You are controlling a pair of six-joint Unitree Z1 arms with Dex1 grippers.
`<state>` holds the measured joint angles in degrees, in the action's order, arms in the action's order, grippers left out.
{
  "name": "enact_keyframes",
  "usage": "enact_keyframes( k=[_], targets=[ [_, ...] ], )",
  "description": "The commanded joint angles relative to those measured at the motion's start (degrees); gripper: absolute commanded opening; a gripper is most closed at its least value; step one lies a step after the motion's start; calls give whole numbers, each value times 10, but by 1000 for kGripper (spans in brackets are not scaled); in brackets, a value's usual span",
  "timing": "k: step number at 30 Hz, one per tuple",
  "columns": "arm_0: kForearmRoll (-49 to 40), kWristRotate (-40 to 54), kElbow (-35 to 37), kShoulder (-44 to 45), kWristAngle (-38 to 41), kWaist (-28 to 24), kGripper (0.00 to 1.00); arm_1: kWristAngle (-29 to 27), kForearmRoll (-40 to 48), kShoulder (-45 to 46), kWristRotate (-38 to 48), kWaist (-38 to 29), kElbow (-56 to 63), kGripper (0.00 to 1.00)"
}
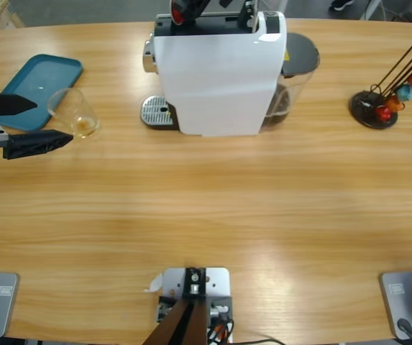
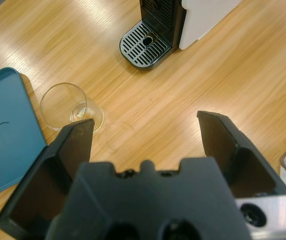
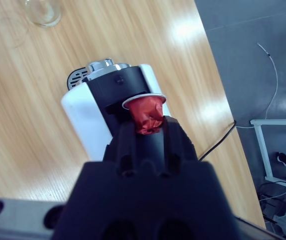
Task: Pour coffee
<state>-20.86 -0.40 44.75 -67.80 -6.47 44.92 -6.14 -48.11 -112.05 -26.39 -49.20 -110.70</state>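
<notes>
A small clear glass tumbler (image 1: 75,113) stands on the table just right of a teal tray, with no coffee in it. My left gripper (image 1: 52,120) is open at the table's left edge, its jaws reaching toward the tumbler without touching it. In the left wrist view the tumbler (image 2: 71,106) sits just beyond the left jaw of the open left gripper (image 2: 147,122). My right gripper (image 3: 147,127) is shut on a red capsule (image 3: 146,114), held over the top of the white coffee machine (image 3: 95,117). From above, that right gripper (image 1: 191,11) shows at the top edge.
The white coffee machine (image 1: 220,72) stands at the back middle, with its metal drip tray (image 1: 155,111) facing left. The teal tray (image 1: 40,85) lies at the far left. A black stand with coloured capsules (image 1: 382,104) is at the back right.
</notes>
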Motion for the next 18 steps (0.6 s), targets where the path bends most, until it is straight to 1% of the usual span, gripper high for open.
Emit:
enact_keyframes(
  k=[1, 7, 9, 10, 11, 13, 14, 15, 18],
  targets=[
    [-2, -4, -9, -20, 0, 4, 904, 16, 6, 5, -6, 7, 30, 154],
    [-2, -4, -9, -20, 0, 4, 902, 21, 6, 6, -9, 7, 26, 155],
    [-2, -4, -9, -20, 0, 4, 899, 22, 7, 4, -11, 7, 23, 172],
    [-2, -4, -9, -20, 0, 4, 899, 23, 7, 3, -11, 7, 21, 350],
    [-2, -4, -9, -20, 0, 4, 899, 24, 7, 2, -11, 7, 19, 579],
    [-2, -4, -9, -20, 0, 4, 899, 26, 7, 1, -11, 7, 18, 864],
    [-2, -4, -9, -20, 0, 4, 899, 27, 6, 1, -10, 7, 18, 967],
    [-2, -4, -9, -20, 0, 4, 899, 27, 5, 1, -9, 6, 19, 998],
    [-2, -4, -9, -20, 0, 4, 899, 28, 4, 1, -8, 6, 19, 1000]
  ],
)
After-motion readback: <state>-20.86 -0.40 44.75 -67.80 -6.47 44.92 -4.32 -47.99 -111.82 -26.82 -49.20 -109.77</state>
